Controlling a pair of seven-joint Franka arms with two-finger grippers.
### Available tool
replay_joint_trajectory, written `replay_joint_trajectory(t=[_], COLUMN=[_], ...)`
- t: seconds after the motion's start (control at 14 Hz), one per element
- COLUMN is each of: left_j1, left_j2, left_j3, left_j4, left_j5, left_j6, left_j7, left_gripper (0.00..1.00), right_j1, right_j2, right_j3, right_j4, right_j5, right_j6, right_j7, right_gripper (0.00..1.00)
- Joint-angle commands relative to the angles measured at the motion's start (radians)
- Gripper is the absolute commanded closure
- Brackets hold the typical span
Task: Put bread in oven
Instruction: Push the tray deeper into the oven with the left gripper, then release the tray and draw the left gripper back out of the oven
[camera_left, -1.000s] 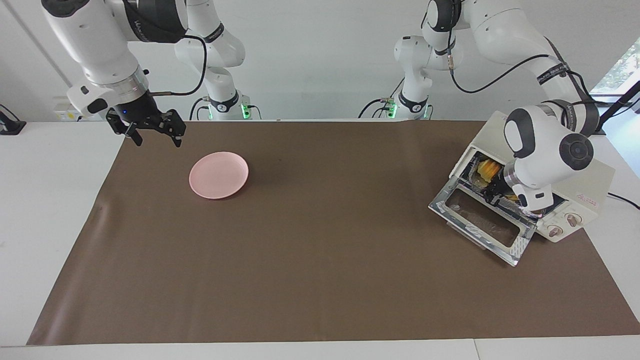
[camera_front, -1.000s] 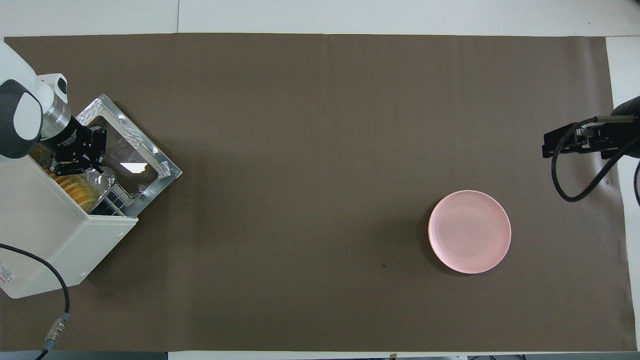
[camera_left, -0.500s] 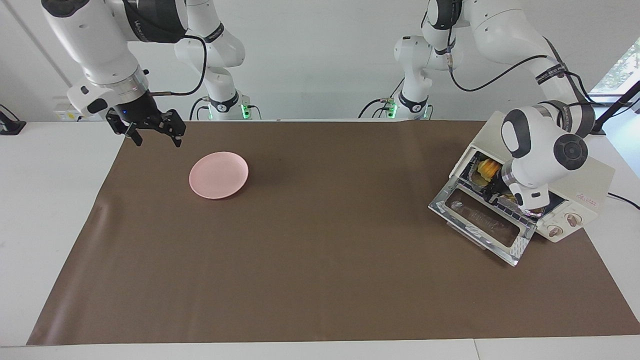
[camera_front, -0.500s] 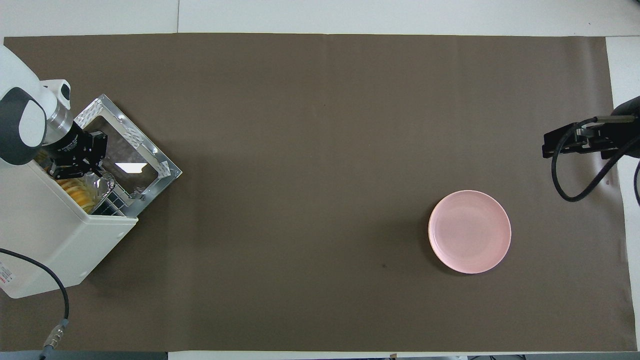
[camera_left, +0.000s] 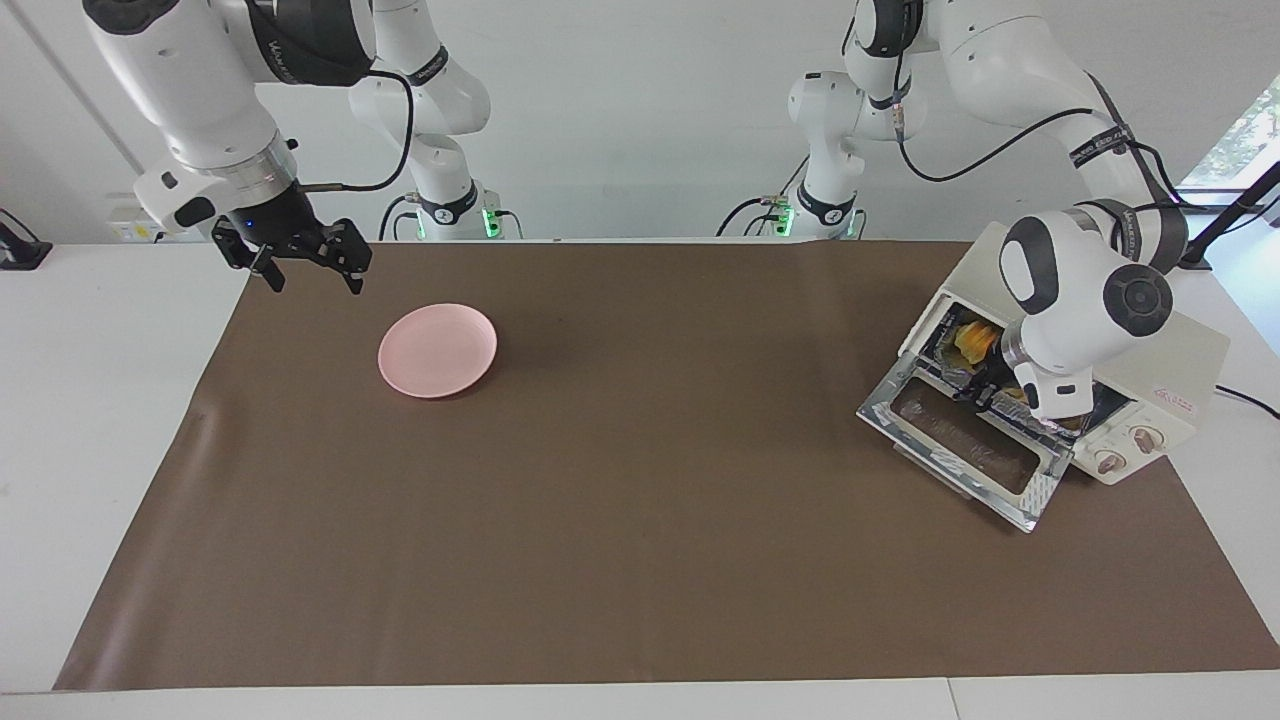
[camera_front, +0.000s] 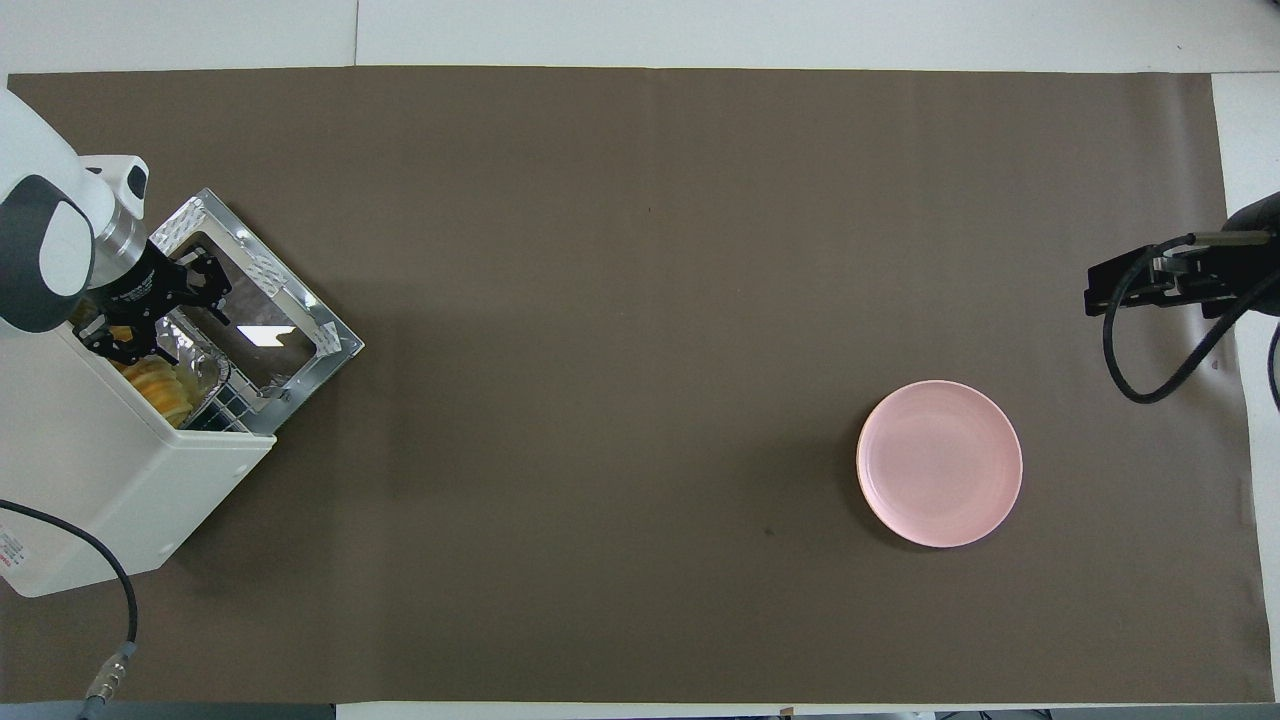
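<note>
Toaster oven (camera_left: 1170, 360), door dropped open for loading: bread (camera_front: 160, 392) on its foil tray (camera_front: 205, 372) inside; left gripper (camera_front: 150, 318) at the mouth, fingers spread, holding nothing; right gripper (camera_left: 305, 262) waits open beside the pink plate (camera_left: 437, 350).

You can see the yellow bread (camera_front: 160, 390) lying inside the cream-white oven (camera_front: 90, 490). The oven sits at the left arm's end, its glass door flopped down open.
</note>
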Motion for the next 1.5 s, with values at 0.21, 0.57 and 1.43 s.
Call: replay_joint_trajectory(t=[0.21,0.57,1.43], left_j1=[-0.042,-0.062,-0.045], left_j2=[-0.027,-0.033,-0.271], left_j3=[0.006,-0.001,0.0], left_j4=[0.048,0.133,0.093], left_j5=[0.05,0.067,0.055], left_j6=[-0.016,-0.062,-0.227], left_j7=[0.015,0.125,0.673], left_gripper=[0.0,0.0,0.0], right_j1=[-0.011,-0.011,-0.011], right_j2=[-0.019,-0.019,-0.019], right_j3=[0.008,0.008,0.008], right_j4=[-0.018,-0.018,-0.018], right_j5=[-0.008,-0.008,-0.008], right_j6=[-0.006,-0.006,-0.006], right_j7=[-0.02,-0.02,-0.02], right_gripper=[0.0,0.0,0.0])
